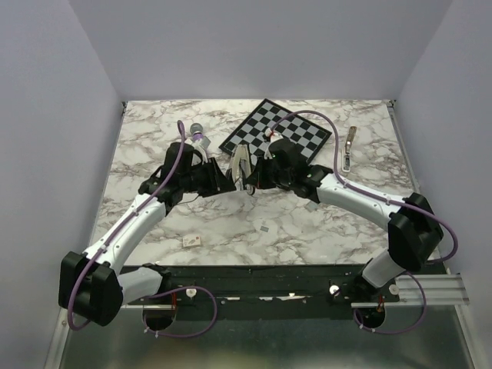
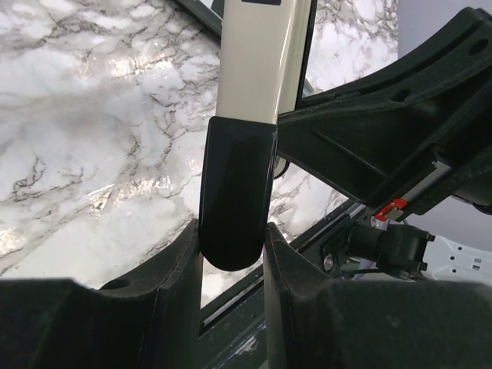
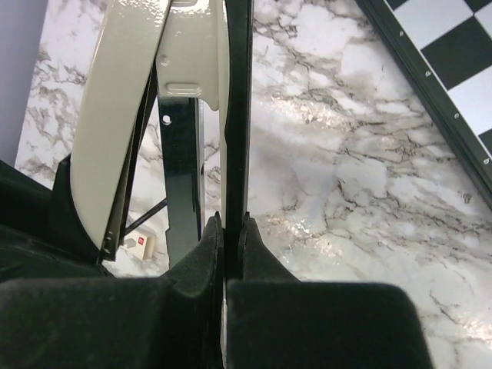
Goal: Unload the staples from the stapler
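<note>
A long slim stapler (image 1: 241, 164), cream-white with a rounded black end, is being held between two robot arms near the middle of a marble table (image 1: 307, 223). It is sitting just in front of the near corner of a chessboard (image 1: 296, 134). Whether it is touching the table cannot be told.

The left gripper (image 1: 223, 178) is reaching in from the left. In its wrist view its two fingers are clamping the stapler's (image 2: 254, 69) black end from either side. The right gripper (image 1: 257, 175) is reaching in from the right. In its wrist view it is pinching a thin dark strip of the stapler (image 3: 123, 115), while the cream part is leaning away from that strip.

A purple stick (image 1: 198, 140) with a grey head is lying just behind the left gripper. A slim metal tool (image 1: 350, 147) is lying well apart, right of the chessboard.
</note>
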